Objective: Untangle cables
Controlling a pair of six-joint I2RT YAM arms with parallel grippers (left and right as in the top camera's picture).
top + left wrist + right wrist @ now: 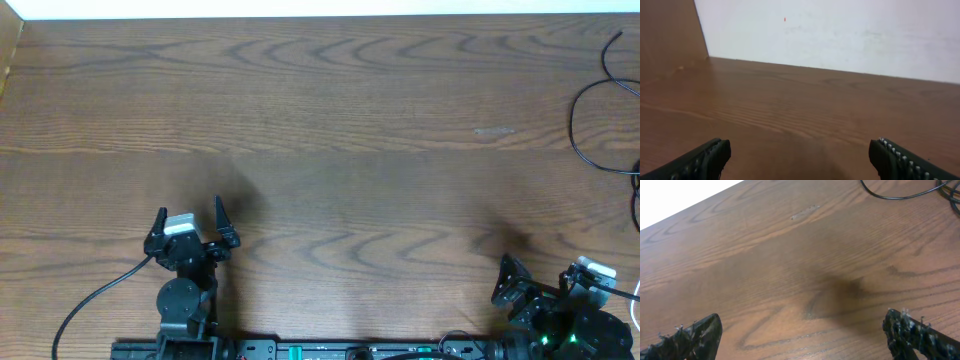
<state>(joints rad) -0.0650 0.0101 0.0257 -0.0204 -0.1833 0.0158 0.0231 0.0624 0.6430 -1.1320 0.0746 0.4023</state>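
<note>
**Both hands at the near edge of the surface (330, 120), nothing yet touched.** Your left hand (190, 208) and right hand (545, 272) stand released, fingers spread and empty, probably because the work lies beyond their present reach. The black cable (573, 125) lies in loose loops at the right edge, toward the far corner (partly cut off by the frame). Only the overhead view shows both hands at once. The right wrist view shows the cable's curve ahead, and the left wrist view shows bare wood. You cannot pick out the white cable with confidence.
</note>
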